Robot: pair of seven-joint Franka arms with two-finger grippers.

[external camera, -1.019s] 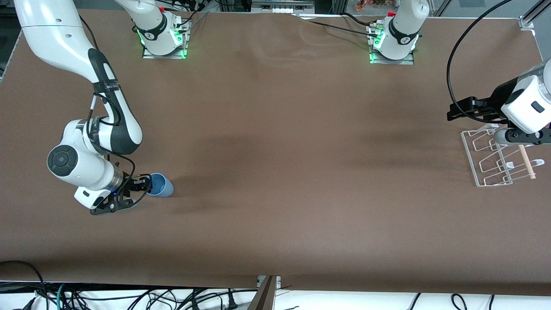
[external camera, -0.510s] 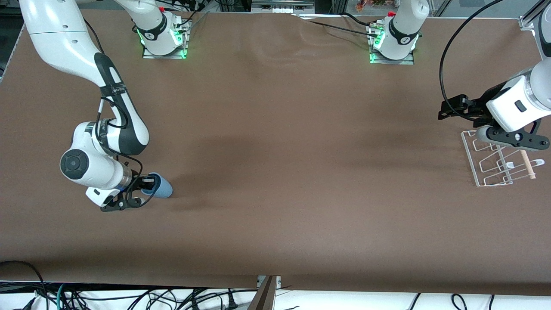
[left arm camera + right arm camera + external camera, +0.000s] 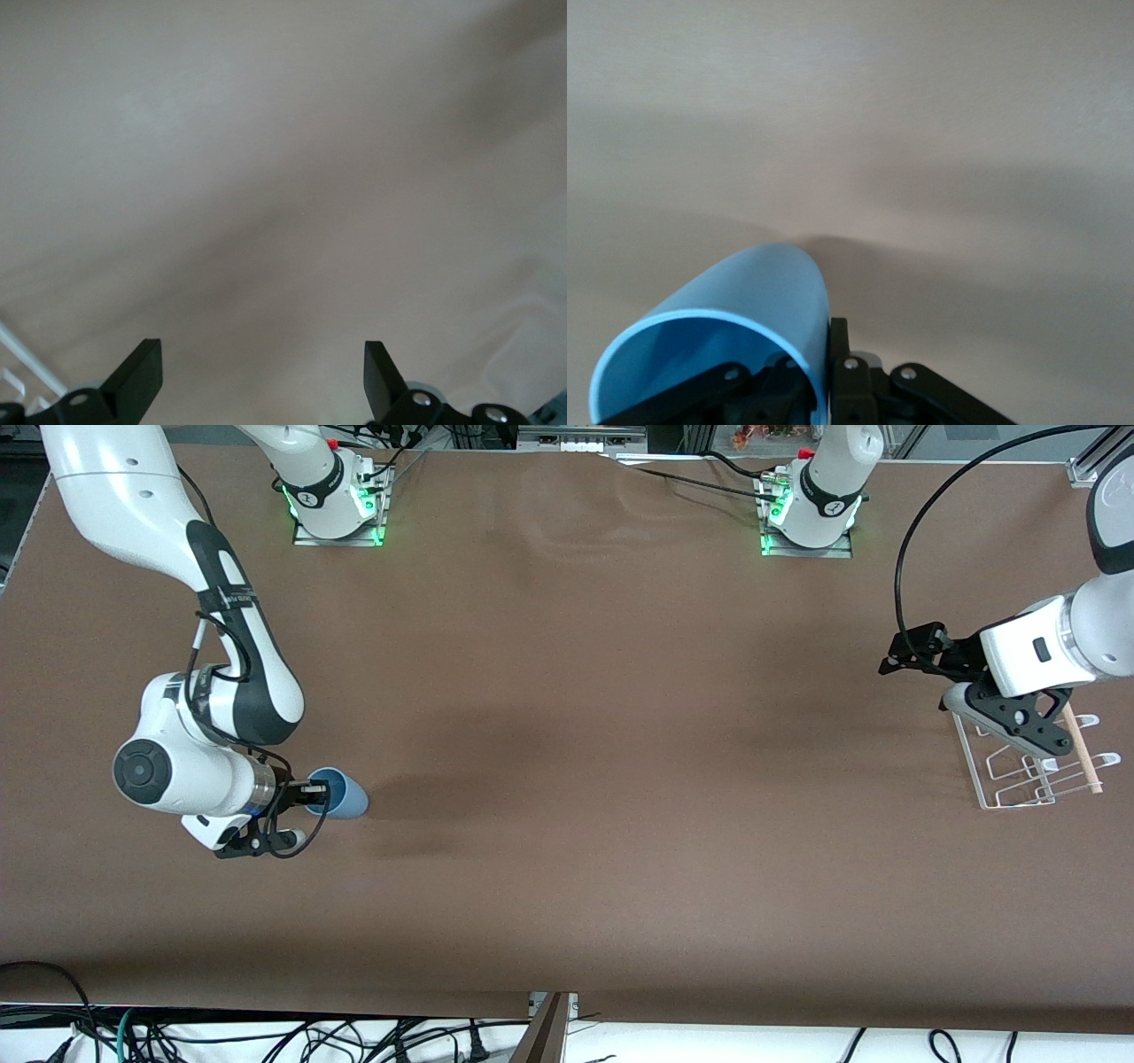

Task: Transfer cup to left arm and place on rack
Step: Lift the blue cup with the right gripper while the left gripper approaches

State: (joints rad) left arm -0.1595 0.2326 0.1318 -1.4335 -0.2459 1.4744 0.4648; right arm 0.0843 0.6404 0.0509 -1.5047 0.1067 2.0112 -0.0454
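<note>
I see the right gripper (image 3: 307, 797) clamped on the rim of the cup (image 3: 341, 794), one finger inside the mouth and one outside; the cup lies tilted over the brown table (image 3: 567, 779) at the right arm's end. The left gripper (image 3: 908, 651) hangs with fingers spread wide, holding nothing, over the table just beside the rack (image 3: 1019, 766) at the left arm's end, well apart from the cup.

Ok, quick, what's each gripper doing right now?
Right gripper: shut on the cup, fingers pinching its rim.
Left gripper: open, holding nothing, beside the rack.
</note>
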